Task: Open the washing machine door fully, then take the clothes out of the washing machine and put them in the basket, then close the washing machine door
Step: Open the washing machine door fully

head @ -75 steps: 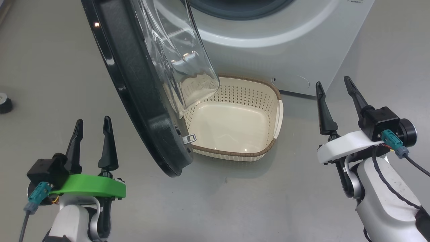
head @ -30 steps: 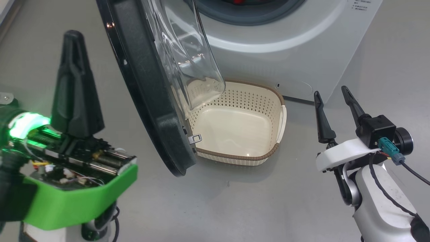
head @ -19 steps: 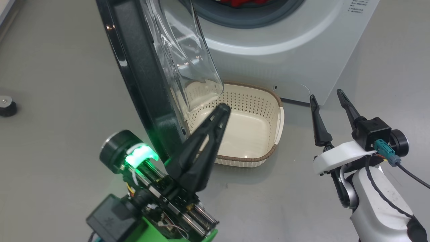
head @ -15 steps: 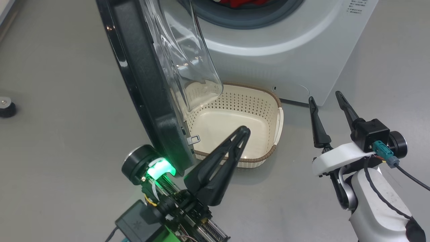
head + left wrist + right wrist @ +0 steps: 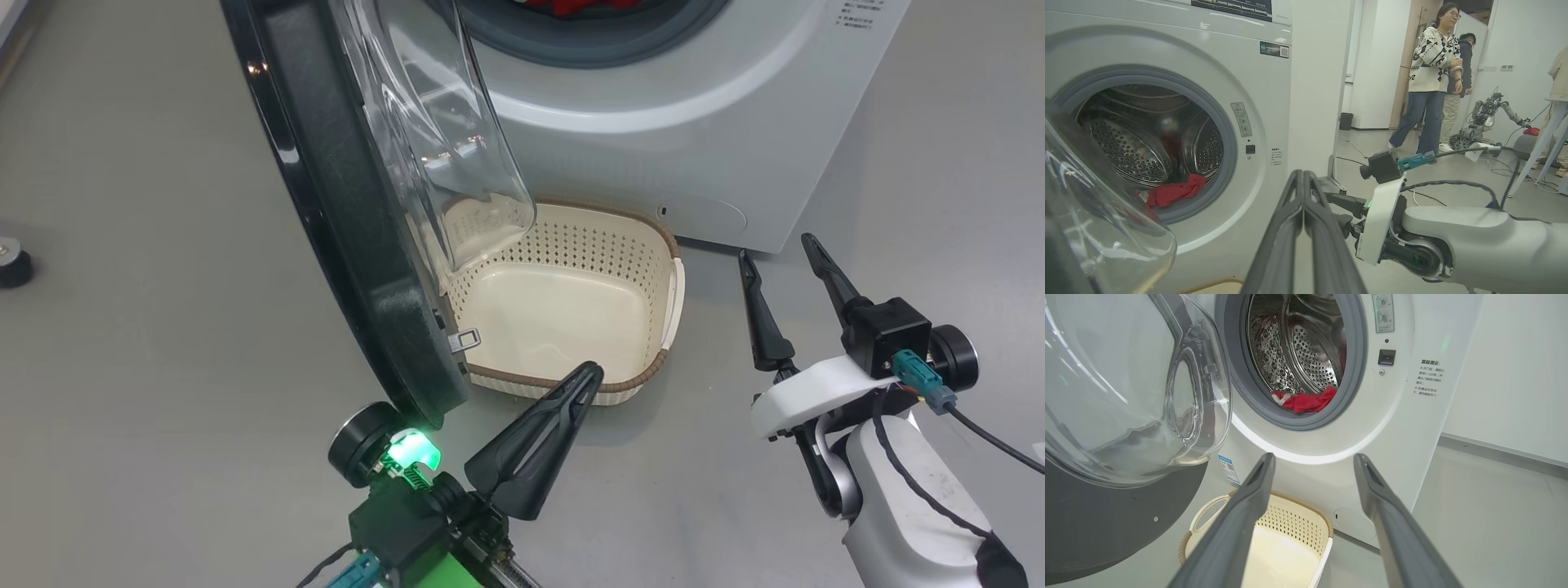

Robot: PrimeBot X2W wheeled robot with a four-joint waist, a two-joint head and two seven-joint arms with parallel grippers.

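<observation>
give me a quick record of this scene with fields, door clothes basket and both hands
target: basket on the floor in front of the washing machine, empty
access: washing machine door open, glass bowl overlapping the basket's left end in the head view
load: red clothes in the drum, at the front lip
left: left hand shut, empty, tip by the basket's near rim
right: right hand open, empty, right of the basket
</observation>
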